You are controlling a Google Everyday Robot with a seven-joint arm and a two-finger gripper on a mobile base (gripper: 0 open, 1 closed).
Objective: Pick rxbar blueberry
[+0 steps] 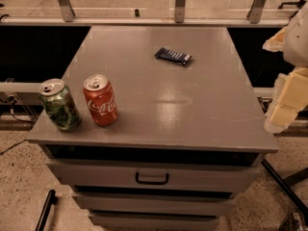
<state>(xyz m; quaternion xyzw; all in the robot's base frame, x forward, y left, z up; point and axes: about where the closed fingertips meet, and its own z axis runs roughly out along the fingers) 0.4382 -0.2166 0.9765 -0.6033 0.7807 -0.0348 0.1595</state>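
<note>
Atop the grey cabinet (pixel 144 109) lies the rxbar blueberry (pixel 173 56), end effector (pixel 287 102) at right.

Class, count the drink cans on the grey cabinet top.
2: green can at front-left corner, red cola can just right of it. Claw hangs right of the cabinet.

Cabinet top (pixel 192 109): open surface across the centre and right. The snack bar (pixel 173 56) lies flat toward the far edge, with open surface all round it. The red can (pixel 100 100) and green can (pixel 59 105) stand upright at the front left corner, well apart from the bar. The gripper (pixel 284 109) hangs just beyond the right edge.
</note>
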